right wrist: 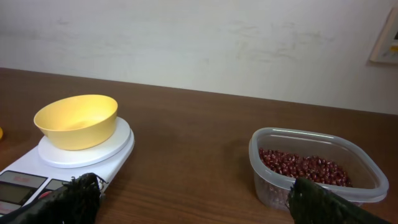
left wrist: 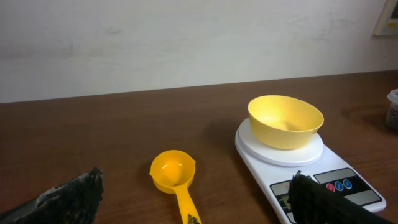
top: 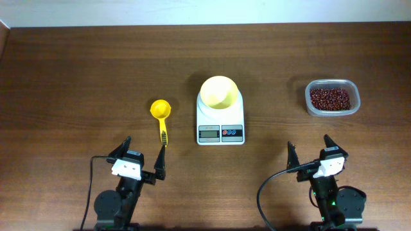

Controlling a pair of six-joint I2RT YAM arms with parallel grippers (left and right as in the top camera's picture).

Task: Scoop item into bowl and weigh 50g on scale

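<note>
The pale yellow bowl stands empty on the white scale at the table's middle; both also show in the left wrist view and in the right wrist view. The reddish-brown beans lie in a clear plastic container at the right, also in the right wrist view. A yellow scoop lies left of the scale, bowl end away from me. My left gripper is open, just near the scoop's handle end. My right gripper is open and empty.
The scale's display and red and blue buttons face my arms. A black cable loops beside the right arm. The table's far edge meets a pale wall.
</note>
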